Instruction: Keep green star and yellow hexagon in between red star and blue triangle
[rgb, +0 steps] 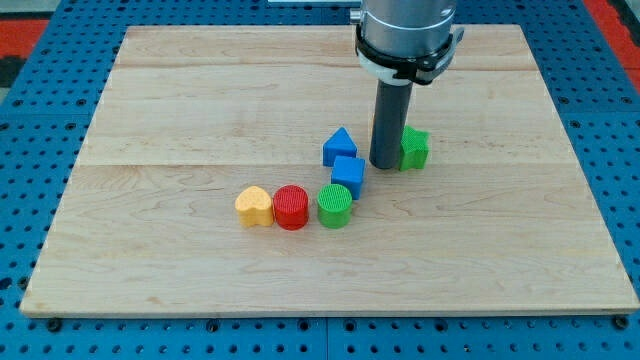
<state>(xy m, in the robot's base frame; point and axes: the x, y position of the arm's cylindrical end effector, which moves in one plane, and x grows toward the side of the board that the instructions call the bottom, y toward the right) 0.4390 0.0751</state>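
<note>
Six blocks are visible on the wooden board (200, 100), and I place each against the blue cube (348, 175) near the board's middle. Furthest to the view's left of the cube, and slightly lower, lies the yellow heart-shaped block (254, 206); no yellow hexagon can be made out, this being the only yellow piece I see. Just beside it on its right, apparently touching, stands the red cylinder (291, 207); no red star is identifiable in the view. Next comes the green cylinder (334, 205), immediately below and left of the blue cube and touching or very nearly touching its lower corner; a small gap separates it from the red cylinder. The blue triangle (340, 146) sits directly above the cube toward the view's top, in contact with it or nearly so. To the right of the cube stands the dark rod, and my tip (386, 166) rests on the board near the cube's upper right, with a narrow strip of bare wood between them. Further right again, pressed against the rod's right side, is the green star (413, 148), partly hidden by the rod, so its full outline cannot be confirmed. The arm carries no pincer, only this rod, so no spread or closed state applies. The three left-hand blocks form a row, and the two blue blocks rise from its right end.
</note>
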